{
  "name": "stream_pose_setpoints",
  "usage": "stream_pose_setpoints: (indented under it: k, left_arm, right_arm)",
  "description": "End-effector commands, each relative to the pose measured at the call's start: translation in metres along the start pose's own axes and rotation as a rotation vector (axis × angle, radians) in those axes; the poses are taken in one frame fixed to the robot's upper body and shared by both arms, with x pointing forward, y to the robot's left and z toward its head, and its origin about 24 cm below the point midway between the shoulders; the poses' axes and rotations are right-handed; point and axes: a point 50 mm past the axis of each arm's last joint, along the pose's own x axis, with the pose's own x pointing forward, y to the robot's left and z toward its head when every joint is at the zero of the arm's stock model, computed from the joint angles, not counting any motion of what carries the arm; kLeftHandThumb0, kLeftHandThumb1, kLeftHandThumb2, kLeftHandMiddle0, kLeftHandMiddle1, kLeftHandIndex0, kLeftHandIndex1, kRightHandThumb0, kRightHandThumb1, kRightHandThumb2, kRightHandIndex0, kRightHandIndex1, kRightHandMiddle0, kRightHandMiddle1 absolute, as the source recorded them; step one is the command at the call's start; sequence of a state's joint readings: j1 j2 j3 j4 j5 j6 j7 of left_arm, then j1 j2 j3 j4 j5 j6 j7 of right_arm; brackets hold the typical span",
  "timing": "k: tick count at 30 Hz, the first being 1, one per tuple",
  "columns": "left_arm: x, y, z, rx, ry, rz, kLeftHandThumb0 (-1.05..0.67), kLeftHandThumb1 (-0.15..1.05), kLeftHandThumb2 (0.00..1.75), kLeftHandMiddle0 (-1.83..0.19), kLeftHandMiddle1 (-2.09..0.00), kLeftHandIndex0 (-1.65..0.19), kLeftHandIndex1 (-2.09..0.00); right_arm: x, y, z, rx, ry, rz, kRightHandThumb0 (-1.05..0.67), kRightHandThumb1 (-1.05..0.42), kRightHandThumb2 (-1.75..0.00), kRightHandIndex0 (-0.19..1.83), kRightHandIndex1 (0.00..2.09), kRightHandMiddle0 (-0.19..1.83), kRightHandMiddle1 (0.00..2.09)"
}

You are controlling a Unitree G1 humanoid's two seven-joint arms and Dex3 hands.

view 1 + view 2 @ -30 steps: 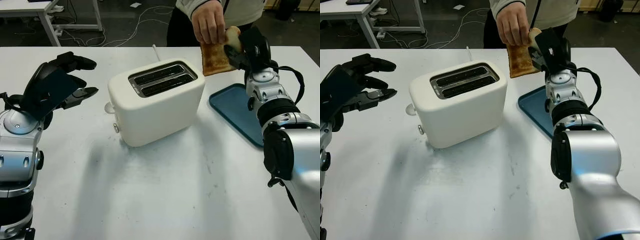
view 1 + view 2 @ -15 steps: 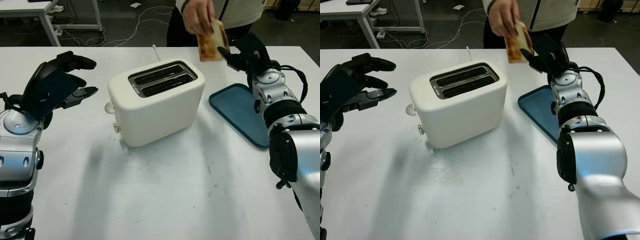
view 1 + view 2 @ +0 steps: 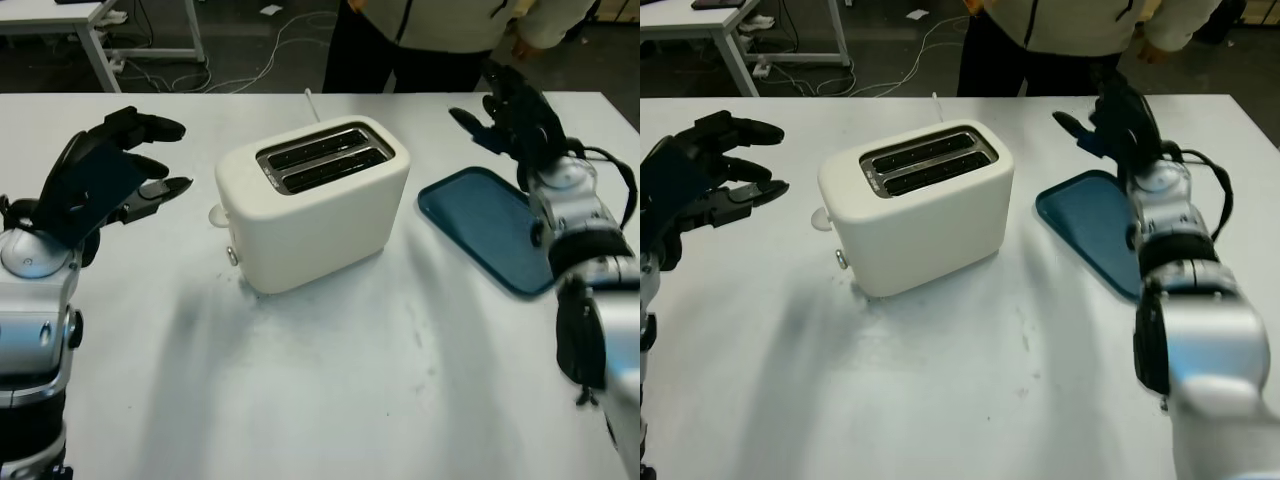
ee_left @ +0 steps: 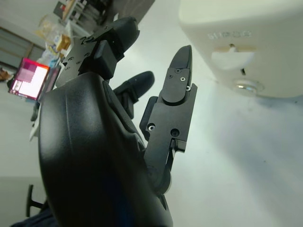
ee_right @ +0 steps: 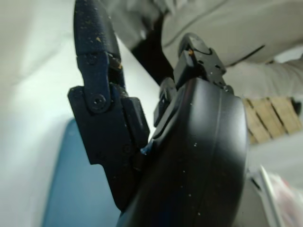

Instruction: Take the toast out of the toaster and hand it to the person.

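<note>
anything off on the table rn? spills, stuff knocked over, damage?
Nothing stands out. The white toaster stands upright mid-table, both slots showing no toast. The blue tray lies flat beside it, bare. The right hand is open above the tray's far end; the left hand is open, raised left of the toaster. No spills visible.

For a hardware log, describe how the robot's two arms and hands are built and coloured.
Both arms are silver-grey metal segments with black joint bands. The left hand and right hand are glossy black shells with three jointed, screw-fastened fingers. A black cable loops beside the right forearm.
</note>
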State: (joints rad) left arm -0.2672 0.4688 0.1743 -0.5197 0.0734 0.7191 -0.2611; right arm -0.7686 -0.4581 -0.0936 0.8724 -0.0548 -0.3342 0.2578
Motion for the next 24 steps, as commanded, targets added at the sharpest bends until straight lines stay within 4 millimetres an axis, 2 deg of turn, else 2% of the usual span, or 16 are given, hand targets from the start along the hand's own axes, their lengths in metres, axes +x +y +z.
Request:
stream_pose_setpoints:
  k: [1, 6, 11, 17, 21, 24]
  left_arm:
    - [-0.01, -0.001, 0.0, -0.023, -0.045, 0.033, -0.18, 0.92, 0.22, -0.14, -1.23, -0.22, -0.79]
    - [-0.025, -0.012, -0.004, -0.062, -0.094, 0.091, -0.18, 0.92, 0.27, -0.03, -1.18, -0.14, -0.77]
    - [-0.039, -0.026, -0.008, -0.134, -0.113, 0.14, -0.2, 0.92, 0.36, 0.0, -0.99, -0.02, -0.74]
    - [-0.052, -0.046, -0.017, -0.17, -0.089, 0.174, -0.25, 0.92, 0.42, 0.0, -0.86, 0.0, -0.65]
    - [-0.057, -0.063, -0.027, -0.219, -0.06, 0.194, -0.17, 0.92, 0.47, 0.0, -0.8, 0.0, -0.58]
    - [-0.059, -0.071, -0.03, -0.185, -0.05, 0.211, -0.15, 0.92, 0.45, 0.0, -0.77, -0.01, -0.55]
  right_arm:
    - [-0.03, 0.008, -0.003, 0.077, -0.079, 0.032, -0.79, -0.92, -0.24, 0.28, 0.09, 0.34, 0.08]
    - [-0.079, 0.031, -0.003, 0.163, -0.122, 0.099, -0.83, -0.92, -0.25, 0.21, 0.05, 0.25, 0.02]
    - [-0.112, 0.053, -0.004, 0.279, -0.13, 0.096, -0.78, -0.92, -0.28, 0.15, 0.03, 0.21, 0.0]
    - [-0.132, 0.078, -0.012, 0.39, -0.125, 0.082, -0.77, -0.92, -0.32, 0.11, 0.01, 0.16, 0.0]
    - [-0.14, 0.093, -0.018, 0.442, -0.068, 0.07, -0.79, -0.92, -0.32, 0.1, 0.01, 0.16, 0.0]
    - [-0.142, 0.1, -0.022, 0.472, -0.01, 0.049, -0.8, -0.92, -0.33, 0.11, 0.02, 0.17, 0.01]
